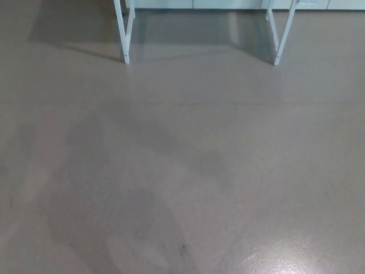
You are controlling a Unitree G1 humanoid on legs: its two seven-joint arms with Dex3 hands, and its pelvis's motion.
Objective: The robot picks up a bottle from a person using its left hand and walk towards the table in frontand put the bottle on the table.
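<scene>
Head view only. The frame is taken up almost wholly by a grey-brown floor (188, 142), smooth and faintly glossy.

Bottle: not in view, so its place relative to any fingers cannot be told.
Left hand: not in view.
Right hand: not in view.
Whether the fingers are apart, together or clamped on something cannot be told for either hand. Nothing held or touched can be made out.

Two sets of white legs are seen at the upper edge. In the left set (125, 40), an upright and a slanted strut are joined just above a foot planted on the floor. The right set (281, 43) is tilted, its foot set further left than its top. Both sets are cut off by the top of the picture, so what they carry is not shown. A pale panel (228, 3) is seen along the top edge behind them. A darker shadow band (194, 34) is cast on the floor between the two sets.

A thin seam (171, 104) is traced straight across the floor, below the feet. Beneath it, broad dim patches (131, 211) are spread over the left and middle. A small dark speck (183, 247) is noted near bottom centre. A bright glare (285, 264) is reflected at lower right.
</scene>
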